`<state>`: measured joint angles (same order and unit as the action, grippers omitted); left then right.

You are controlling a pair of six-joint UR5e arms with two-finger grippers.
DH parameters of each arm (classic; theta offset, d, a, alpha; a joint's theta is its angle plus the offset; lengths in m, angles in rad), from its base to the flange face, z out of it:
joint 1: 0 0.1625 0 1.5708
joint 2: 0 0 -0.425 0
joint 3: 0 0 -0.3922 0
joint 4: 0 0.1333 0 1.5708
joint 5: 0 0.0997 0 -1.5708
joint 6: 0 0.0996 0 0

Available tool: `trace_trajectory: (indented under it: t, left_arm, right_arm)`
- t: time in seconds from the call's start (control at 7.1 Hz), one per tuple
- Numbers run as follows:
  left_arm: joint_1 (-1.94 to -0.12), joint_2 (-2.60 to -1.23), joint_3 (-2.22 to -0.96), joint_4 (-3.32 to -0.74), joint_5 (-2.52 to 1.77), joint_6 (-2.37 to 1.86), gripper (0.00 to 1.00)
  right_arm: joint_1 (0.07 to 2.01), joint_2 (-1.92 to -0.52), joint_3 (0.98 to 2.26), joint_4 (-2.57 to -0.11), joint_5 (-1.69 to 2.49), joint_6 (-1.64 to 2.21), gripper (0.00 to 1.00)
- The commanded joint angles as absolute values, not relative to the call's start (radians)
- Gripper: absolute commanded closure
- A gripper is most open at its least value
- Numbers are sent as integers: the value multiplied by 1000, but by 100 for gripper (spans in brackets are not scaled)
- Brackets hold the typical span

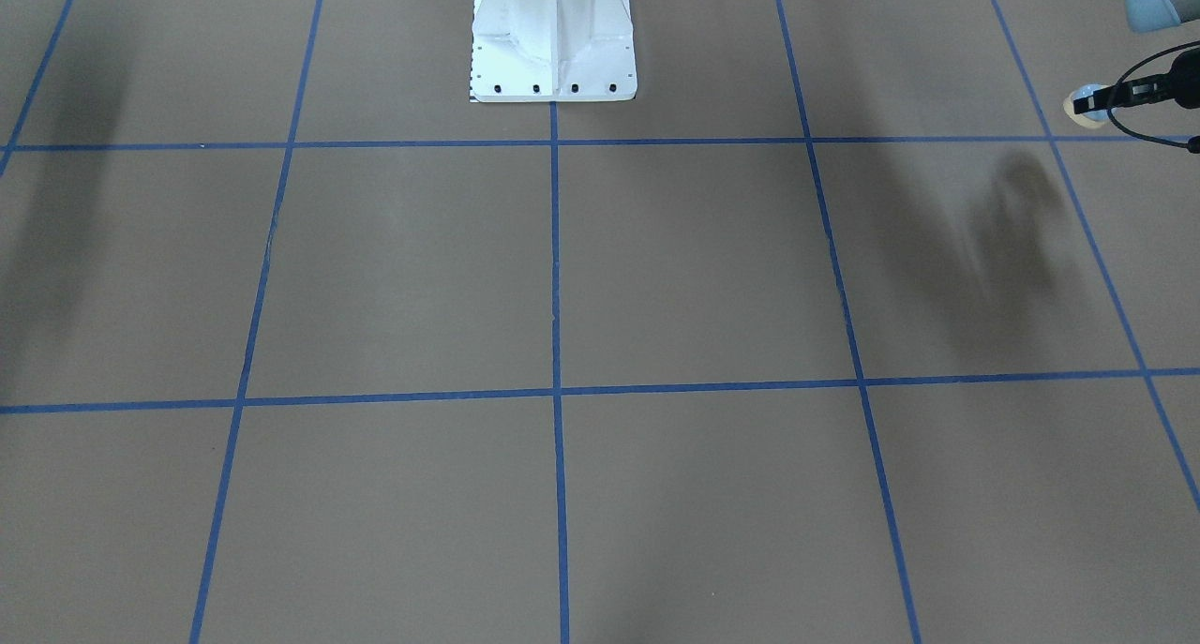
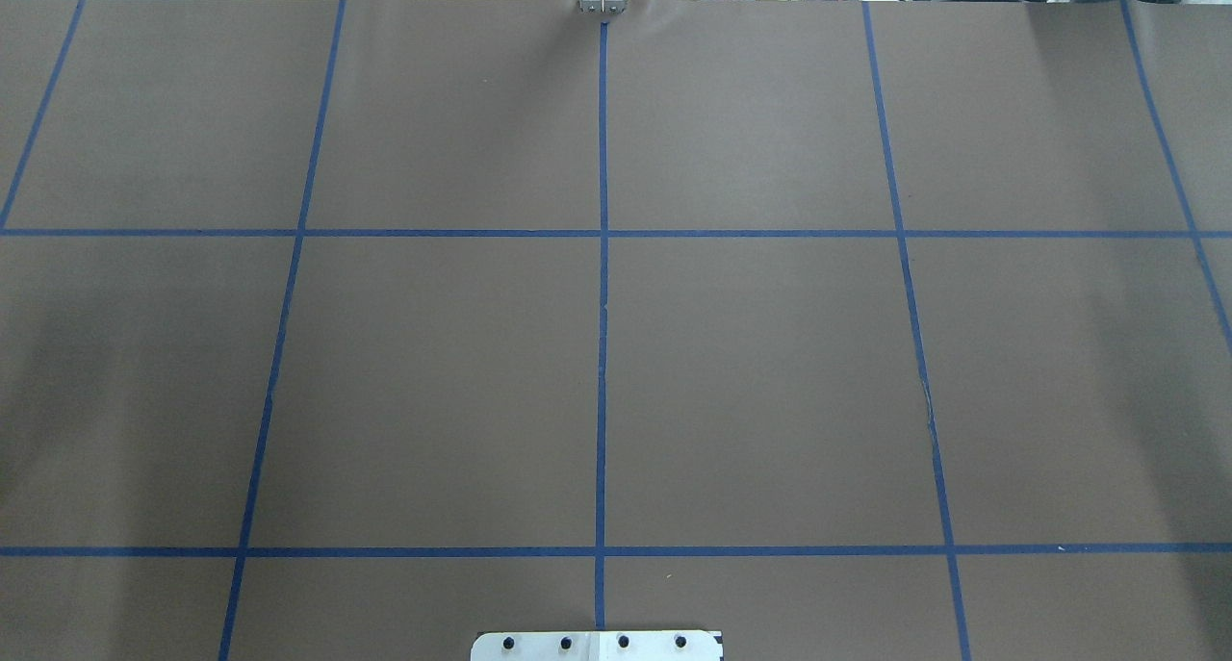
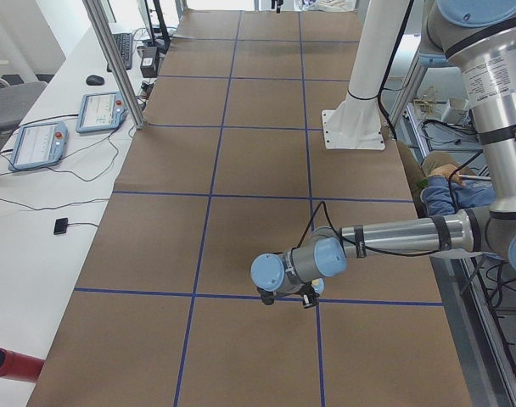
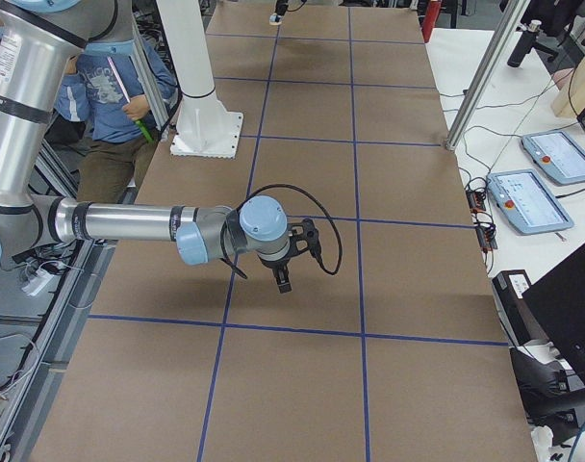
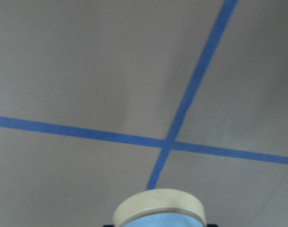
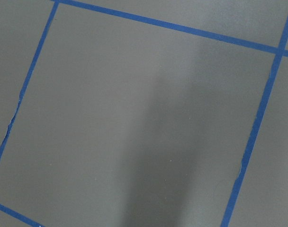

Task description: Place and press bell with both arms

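Observation:
The bell (image 1: 1081, 106), light blue with a cream base ring, is held in my left gripper (image 1: 1093, 100) at the far right edge of the front view, above the brown table. The gripper is shut on it and holds it at a tilt, base ring pointing away from the wrist. In the left wrist view the bell (image 5: 158, 211) fills the bottom edge, above a crossing of blue tape lines (image 5: 167, 143). My right gripper (image 4: 282, 280) points down over a table square. It shows only in the right side view, and it is open.
The white bolted pedestal (image 1: 553, 49) stands at the table's robot side. A seated person (image 4: 105, 91) is beside the robot. Control tablets (image 3: 39, 142) lie on the white side table, next to an aluminium post (image 3: 114, 64).

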<state>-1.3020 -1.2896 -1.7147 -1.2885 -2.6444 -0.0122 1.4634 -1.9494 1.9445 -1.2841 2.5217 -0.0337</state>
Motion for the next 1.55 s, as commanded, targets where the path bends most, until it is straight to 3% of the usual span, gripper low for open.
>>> trace_trajectory:
  t: [0.0, 0.42, 0.85, 1.27, 1.41]
  left_arm:
    - [-1275, -1550, -1752, -1057, -2632, -20, 61]
    - [-1145, -1935, -1726, -882, -2563, -235, 61]
    - [-911, -2346, -1509, -914, -2576, -520, 61]
    - [-769, -2453, -1332, -1299, -2566, -841, 60]
    - [-737, -2523, -1210, -1407, -2565, -939, 60]
  right_arm:
    - [1462, -1936, 1947, -1282, 2514, -32, 0]
    - [1460, -1925, 1936, -1285, 2517, -29, 0]
    - [1459, -1919, 1905, -1287, 2517, -29, 0]
    - [1459, -1908, 1852, -1287, 2520, -28, 0]
    - [1459, -1908, 1852, -1289, 2520, -28, 0]
